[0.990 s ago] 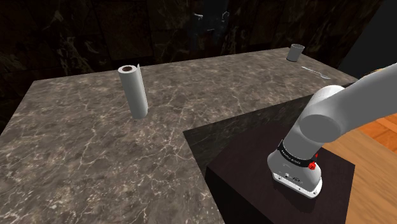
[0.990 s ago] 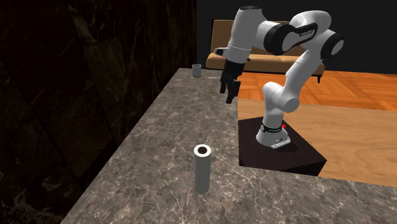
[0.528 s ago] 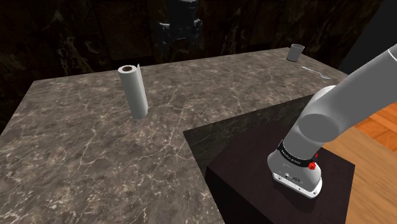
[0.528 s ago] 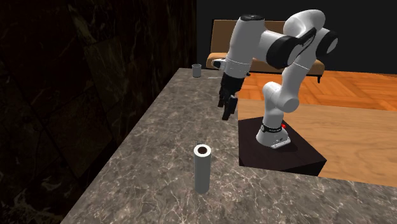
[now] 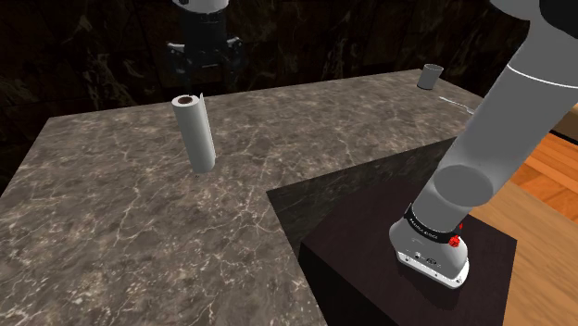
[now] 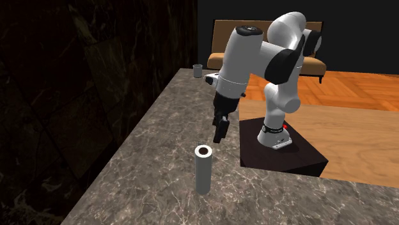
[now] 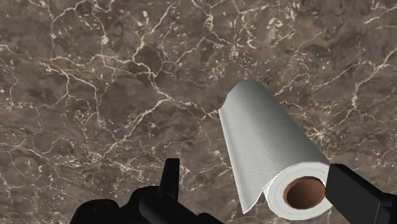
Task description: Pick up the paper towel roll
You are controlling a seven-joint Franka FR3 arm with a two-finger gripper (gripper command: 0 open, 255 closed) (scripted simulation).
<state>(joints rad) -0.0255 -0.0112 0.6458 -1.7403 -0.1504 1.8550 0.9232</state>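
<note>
The arm [image 6: 246, 57] has swung over from the far end of the table [image 6: 160, 147]. A second ago it was well away from the paper towel roll [image 6: 203, 169], and now its hand hangs just past the roll and a bit higher than its top. That means the reach is almost done, but the grab has not started.

The roll stands upright on the table, far from the stand [image 6: 281, 153]. In the shoulder view it is on the table's far left part.

The arm bends forward from the stand and the hand points straight down at the table. The fingers [image 7: 359, 194] are spread apart and hold nothing. In the wrist view, the roll's round end [image 7: 304, 192] sits right by one finger and does not touch it. I think the hand has to slide over a little and go down before it can squeeze.
</note>
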